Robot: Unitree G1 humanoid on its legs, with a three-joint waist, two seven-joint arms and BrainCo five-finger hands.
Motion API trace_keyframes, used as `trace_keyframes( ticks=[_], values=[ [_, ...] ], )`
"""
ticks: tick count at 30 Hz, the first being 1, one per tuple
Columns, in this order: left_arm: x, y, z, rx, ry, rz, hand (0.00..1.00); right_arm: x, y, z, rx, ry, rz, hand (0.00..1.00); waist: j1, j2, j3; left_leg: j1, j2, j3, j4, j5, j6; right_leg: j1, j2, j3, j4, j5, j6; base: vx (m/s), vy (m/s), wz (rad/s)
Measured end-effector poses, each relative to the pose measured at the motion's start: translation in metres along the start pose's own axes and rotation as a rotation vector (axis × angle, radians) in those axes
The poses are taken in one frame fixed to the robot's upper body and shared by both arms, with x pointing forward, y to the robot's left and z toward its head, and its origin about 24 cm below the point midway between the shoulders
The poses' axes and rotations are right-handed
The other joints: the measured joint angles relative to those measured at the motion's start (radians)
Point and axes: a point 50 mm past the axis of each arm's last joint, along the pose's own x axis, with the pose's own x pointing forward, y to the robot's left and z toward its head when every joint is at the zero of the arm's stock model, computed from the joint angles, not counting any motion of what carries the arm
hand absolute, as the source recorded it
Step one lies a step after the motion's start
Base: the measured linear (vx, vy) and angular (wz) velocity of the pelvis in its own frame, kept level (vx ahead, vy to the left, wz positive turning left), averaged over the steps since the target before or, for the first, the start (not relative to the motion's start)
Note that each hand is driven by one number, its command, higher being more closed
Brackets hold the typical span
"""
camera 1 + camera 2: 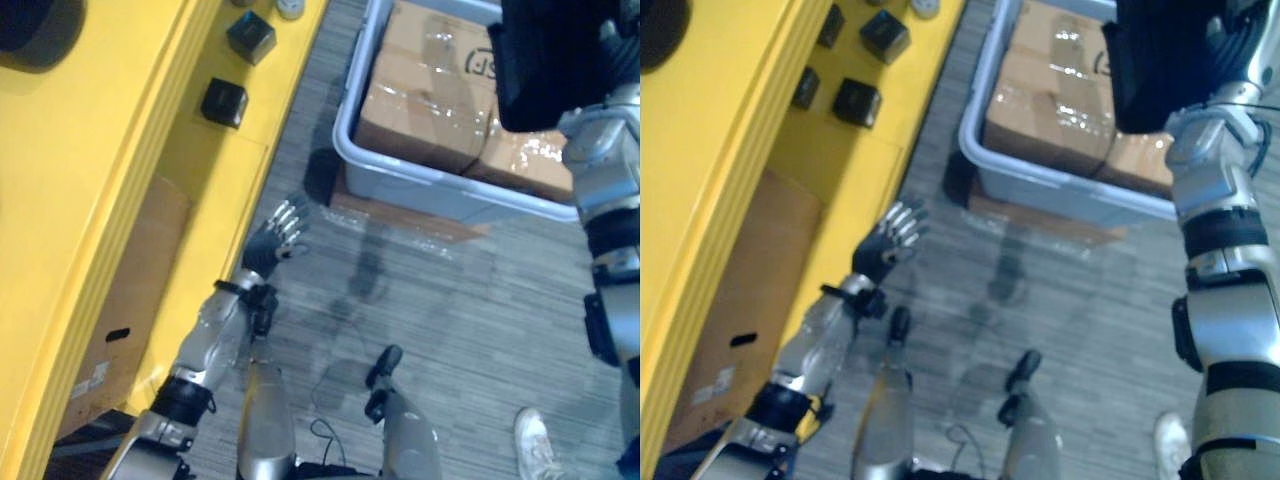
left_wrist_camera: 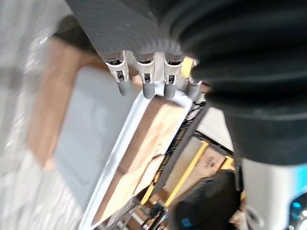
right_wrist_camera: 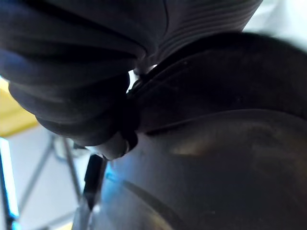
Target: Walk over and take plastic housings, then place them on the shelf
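Observation:
My right hand (image 1: 1225,35), raised at the upper right, is shut on a large black plastic housing (image 1: 545,65), held above the grey bin. Up close, the right wrist view shows the housing's dark curved shell (image 3: 216,158) pressed against the hand's cover. The left hand (image 1: 275,240) hangs open over the carpet beside the yellow shelf (image 1: 90,150), its fingers (image 2: 144,81) straight and holding nothing. At least four small black housings (image 1: 250,35) (image 1: 224,101) lie on a shelf level at the top.
A grey bin (image 1: 420,175) packed with taped cardboard boxes (image 1: 420,100) stands on the carpet ahead. A cardboard box (image 1: 130,300) fills the shelf's lower bay. A person's white shoe (image 1: 535,440) is at the lower right.

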Motion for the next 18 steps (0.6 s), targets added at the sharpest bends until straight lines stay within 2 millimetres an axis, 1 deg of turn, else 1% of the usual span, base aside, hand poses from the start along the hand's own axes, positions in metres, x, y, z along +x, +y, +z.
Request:
trace_keyframes(
  ticks=[1, 2, 3, 4, 5, 6, 8, 9, 10, 11, 12, 14, 15, 18],
  values=[
    [0.002, 0.0, -0.002, -0.024, 0.006, 0.011, 0.0, -0.004, 0.002, 0.01, 0.039, -0.054, -0.001, 1.0, -0.003, -0.009, -0.005, 0.009, 0.0, 0.011, -0.003, 0.0, 0.0, 0.0, 0.0, 0.009, -0.001, 0.0, 0.0, 0.03, 0.0, -0.17],
    [0.005, 0.0, -0.003, -0.048, 0.007, 0.026, 0.0, -0.009, 0.005, 0.02, 0.081, -0.104, -0.007, 1.0, -0.012, -0.017, -0.01, 0.016, 0.001, 0.021, -0.005, 0.0, 0.0, 0.003, 0.0, 0.013, -0.003, 0.001, 0.0, 0.02, -0.003, -0.14],
    [0.006, 0.0, -0.003, -0.05, 0.006, 0.032, 0.0, -0.013, 0.006, 0.025, 0.1, -0.128, -0.01, 1.0, -0.02, -0.022, -0.013, 0.022, 0.001, 0.023, -0.009, 0.0, 0.0, 0.007, 0.0, 0.014, -0.004, 0.001, 0.001, 0.02, -0.004, -0.07],
    [0.01, -0.001, -0.004, -0.082, 0.009, 0.033, 0.0, -0.022, 0.008, 0.03, 0.139, -0.162, -0.007, 1.0, -0.031, -0.03, -0.018, 0.036, 0.001, 0.026, -0.014, 0.001, 0.0, 0.019, 0.0, 0.014, -0.011, 0.002, 0.002, 0.02, 0.002, -0.12],
    [0.013, -0.003, -0.005, -0.108, 0.01, 0.032, 0.0, -0.033, 0.011, 0.033, 0.18, -0.182, -0.002, 1.0, -0.033, -0.049, -0.03, 0.05, 0.001, 0.042, -0.022, 0.001, 0.0, 0.02, 0.0, 0.026, -0.012, 0.002, 0.002, 0.02, 0.003, -0.18],
    [0.014, -0.003, -0.005, -0.125, 0.009, 0.032, 0.0, -0.04, 0.013, 0.034, 0.199, -0.19, 0.001, 1.0, -0.035, -0.058, -0.036, 0.061, 0.002, 0.053, -0.028, 0.001, 0.001, 0.021, 0.001, 0.034, -0.014, 0.002, 0.003, 0.04, 0.004, -0.23],
    [0.016, -0.003, -0.009, -0.162, 0.025, 0.043, 0.0, -0.071, 0.021, 0.038, 0.268, -0.204, 0.024, 1.0, -0.064, -0.088, -0.058, 0.097, -0.001, 0.065, -0.044, 0.001, 0.001, 0.055, 0.002, 0.037, -0.039, 0.008, 0.007, 0.04, 0.006, -0.1],
    [0.016, -0.003, -0.011, -0.173, 0.029, 0.046, 0.0, -0.078, 0.023, 0.039, 0.282, -0.205, 0.036, 1.0, -0.071, -0.093, -0.063, 0.105, -0.001, 0.068, -0.046, 0.0, 0.0, 0.064, 0.001, 0.038, -0.042, 0.009, 0.007, 0.04, 0.008, -0.02],
    [0.018, -0.005, -0.014, -0.196, 0.033, 0.046, 0.0, -0.094, 0.026, 0.04, 0.307, -0.208, 0.061, 1.0, -0.08, -0.099, -0.077, 0.119, -0.002, 0.076, -0.047, 0.0, 0.0, 0.08, 0.001, 0.038, -0.049, 0.009, 0.008, 0.0, 0.0, 0.0],
    [0.019, -0.007, -0.015, -0.225, 0.035, 0.045, 0.0, -0.101, 0.027, 0.04, 0.315, -0.212, 0.071, 1.0, -0.083, -0.099, -0.086, 0.123, -0.002, 0.078, -0.047, 0.0, 0.0, 0.086, 0.002, 0.037, -0.053, 0.009, 0.008, 0.0, 0.0, 0.0],
    [0.02, -0.012, -0.018, -0.261, 0.037, 0.037, 0.0, -0.114, 0.028, 0.041, 0.334, -0.212, 0.093, 1.0, -0.087, -0.098, -0.108, 0.128, -0.002, 0.083, -0.048, 0.0, 0.0, 0.09, 0.003, 0.038, -0.058, 0.009, 0.009, 0.0, 0.0, 0.0],
    [0.024, -0.018, -0.019, -0.346, 0.041, 0.019, 0.0, -0.129, 0.033, 0.044, 0.37, -0.203, 0.129, 1.0, -0.097, -0.091, -0.12, 0.155, -0.002, 0.1, -0.049, 0.0, 0.0, 0.12, 0.004, 0.039, -0.07, 0.01, 0.011, 0.01, -0.008, -0.05],
    [0.025, -0.022, -0.023, -0.431, 0.048, 0.008, 0.0, -0.144, 0.039, 0.046, 0.39, -0.185, 0.177, 1.0, -0.102, -0.087, -0.159, 0.165, -0.002, 0.116, -0.049, -0.003, 0.002, 0.131, 0.006, 0.043, -0.083, 0.014, 0.014, 0.0, -0.005, -0.08],
    [0.025, -0.025, -0.028, -0.512, 0.062, 0.011, 0.0, -0.163, 0.046, 0.045, 0.388, -0.174, 0.267, 1.0, -0.109, -0.074, -0.223, 0.181, -0.004, 0.128, -0.049, -0.009, 0.003, 0.154, 0.007, 0.046, -0.113, 0.027, 0.015, 0.02, 0.001, -0.08]
  ],
)
